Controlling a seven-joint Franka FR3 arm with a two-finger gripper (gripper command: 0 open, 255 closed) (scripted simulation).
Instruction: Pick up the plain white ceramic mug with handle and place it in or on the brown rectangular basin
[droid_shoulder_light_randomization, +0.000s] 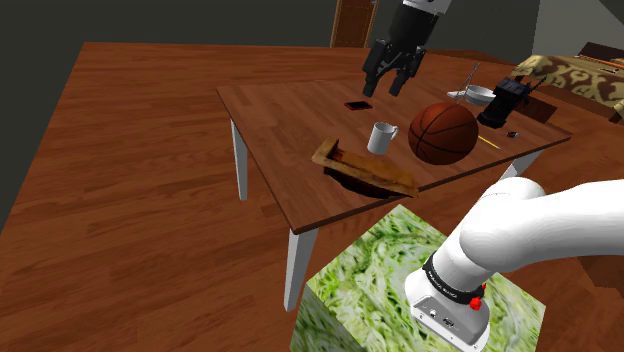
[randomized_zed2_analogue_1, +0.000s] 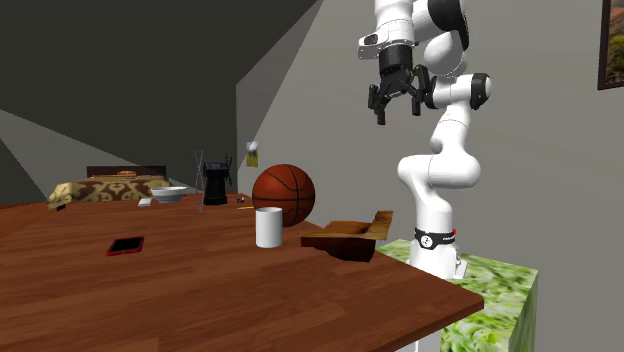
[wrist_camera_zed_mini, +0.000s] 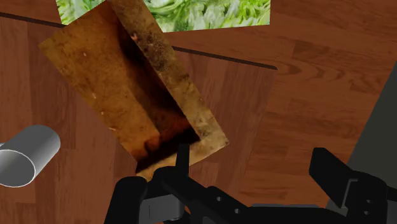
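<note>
On the brown wooden table (droid_shoulder_light_randomization: 290, 110), just beyond the brown rectangular basin (droid_shoulder_light_randomization: 375, 172), the plain white cylindrical mug (droid_shoulder_light_randomization: 382, 137) is standing upright, with an orange basketball (droid_shoulder_light_randomization: 443, 132) sitting close on the shoulder view's right. Any slanted descent is probably risking a finger nudging that ball or tipping the mug. High above, the white arm (droid_shoulder_light_randomization: 540, 215) is holding its all-black two-finger gripper (droid_shoulder_light_randomization: 392, 82) pointing down — fingers spread wide, gripping nothing.

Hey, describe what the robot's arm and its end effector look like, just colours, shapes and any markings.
The arm is glossy white, with rounded, tube-like links and dark joints. A black ring near its base carries small pale markings, with a red spot beside it. The end effector is all black and blocky, with two slim fingers.
</note>
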